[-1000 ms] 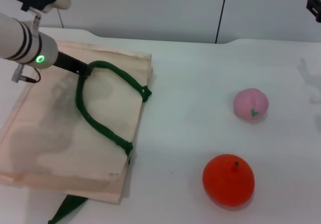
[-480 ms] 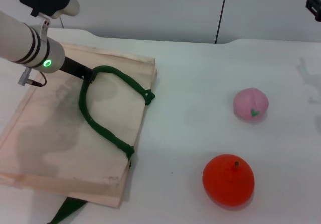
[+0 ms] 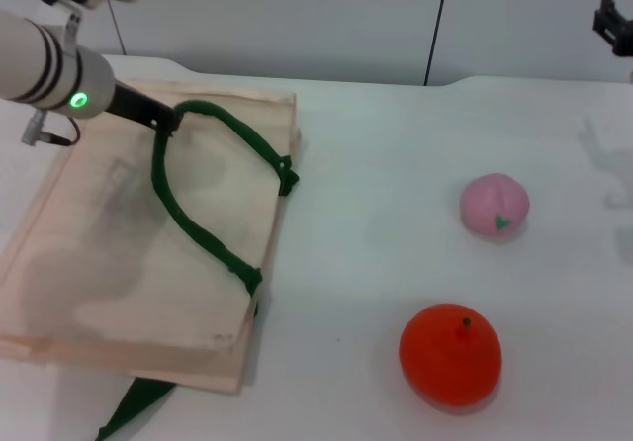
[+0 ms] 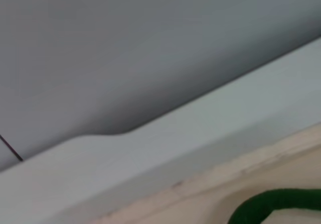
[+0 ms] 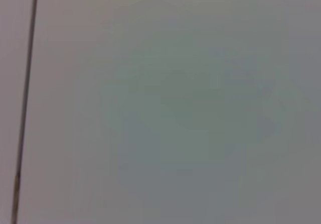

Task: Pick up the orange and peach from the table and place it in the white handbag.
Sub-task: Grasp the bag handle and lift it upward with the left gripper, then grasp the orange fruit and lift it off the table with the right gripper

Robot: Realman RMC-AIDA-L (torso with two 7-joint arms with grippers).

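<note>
One white handbag (image 3: 148,233) lies flat on the table (image 3: 376,214), one orange (image 3: 451,354) and one peach (image 3: 495,205) sit apart on open tabletop well to the right of my left gripper (image 3: 170,122), nothing between. That gripper pinches the bag's green handle (image 3: 198,204) at its top. My right gripper (image 3: 615,24) hangs far off; it is empty, but whether open or closed I cannot tell.

Cream white handbag (image 3: 119,253) lying flat at left with green handle looping upward, pink peach (image 3: 495,205) sitting well right, red-orange orange (image 3: 450,354) resting nearer, stem up
</note>
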